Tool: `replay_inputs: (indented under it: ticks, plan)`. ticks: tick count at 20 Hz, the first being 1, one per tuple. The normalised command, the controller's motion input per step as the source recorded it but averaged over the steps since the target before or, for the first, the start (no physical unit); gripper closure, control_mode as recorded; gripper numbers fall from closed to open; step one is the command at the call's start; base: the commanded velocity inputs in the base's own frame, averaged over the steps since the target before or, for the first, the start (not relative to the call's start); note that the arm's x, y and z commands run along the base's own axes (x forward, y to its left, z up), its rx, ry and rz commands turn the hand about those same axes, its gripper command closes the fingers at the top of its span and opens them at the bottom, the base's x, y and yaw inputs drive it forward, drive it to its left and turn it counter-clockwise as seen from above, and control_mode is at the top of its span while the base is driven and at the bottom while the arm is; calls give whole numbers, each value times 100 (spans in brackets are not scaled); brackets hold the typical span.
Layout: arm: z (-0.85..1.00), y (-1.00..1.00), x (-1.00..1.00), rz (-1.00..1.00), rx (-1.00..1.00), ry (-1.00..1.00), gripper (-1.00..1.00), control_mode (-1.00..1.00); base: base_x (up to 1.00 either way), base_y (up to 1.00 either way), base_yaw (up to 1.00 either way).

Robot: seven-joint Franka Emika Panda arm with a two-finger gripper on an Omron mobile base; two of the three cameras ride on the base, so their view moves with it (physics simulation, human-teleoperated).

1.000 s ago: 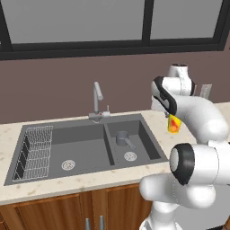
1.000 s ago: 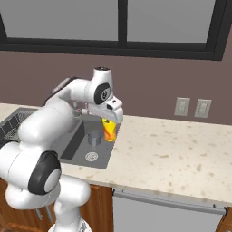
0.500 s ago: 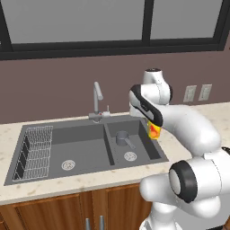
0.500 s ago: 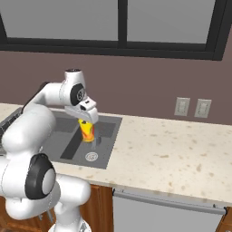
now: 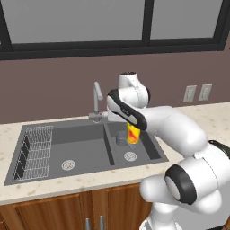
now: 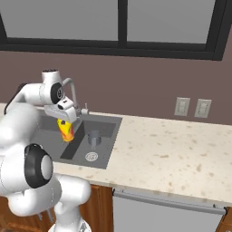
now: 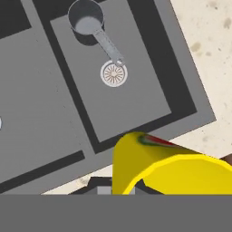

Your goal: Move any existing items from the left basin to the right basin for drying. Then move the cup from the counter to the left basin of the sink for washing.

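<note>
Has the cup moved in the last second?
Yes. Held in the gripper, the cup has travelled left from beyond the sink's right edge toward the faucet and now hangs over the right basin.

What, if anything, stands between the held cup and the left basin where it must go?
Nothing visible. The gripper holds the cup in the air above the right basin, where the pot sits. The left basin lies beyond the divider; its rack sits at the far end.
</note>
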Motion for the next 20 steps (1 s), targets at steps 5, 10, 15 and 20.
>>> replay_inputs:
  ticks: [5,10,15,20]
  plan:
    - [-12,72,-2,5,0,5,100,-100,0,0,0]
    - [-25,47,-1,12,0,3,100,-100,0,0,0]
    - [-32,47,16,10,0,2,100,-100,0,0,0]
    - [-29,40,36,10,0,0,100,-100,0,0,0]
